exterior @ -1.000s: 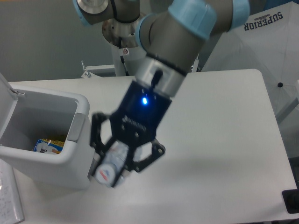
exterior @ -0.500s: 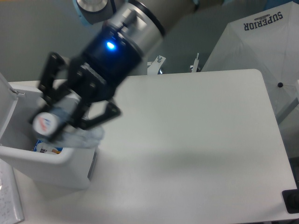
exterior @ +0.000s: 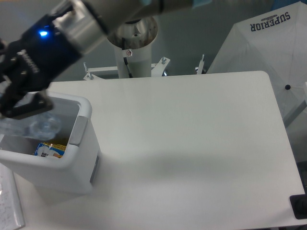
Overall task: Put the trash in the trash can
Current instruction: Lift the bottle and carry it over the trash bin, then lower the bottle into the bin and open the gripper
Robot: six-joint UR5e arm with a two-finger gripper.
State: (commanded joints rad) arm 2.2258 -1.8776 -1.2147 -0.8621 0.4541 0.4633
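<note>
The trash can (exterior: 81, 158) looks like smooth white plastic with a soft sheen, its side panel (exterior: 79, 130) a duller grey. The bottle (exterior: 36, 127) is clear, glossy plastic, crumpled and see-through. The hand (exterior: 17, 98) is matt black, apparently hard plastic or coated metal. The worktop (exterior: 192, 143) is a smooth, matt white surface. The arm's base column (exterior: 132, 43) appears as brushed, pale metal. The white cover (exterior: 268, 52) looks like cloth.

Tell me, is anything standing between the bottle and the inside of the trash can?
Nothing visible does. The bottle, in the gripper, is over the open trash can, whose lid is up; a packet lies at the bottom.
</note>
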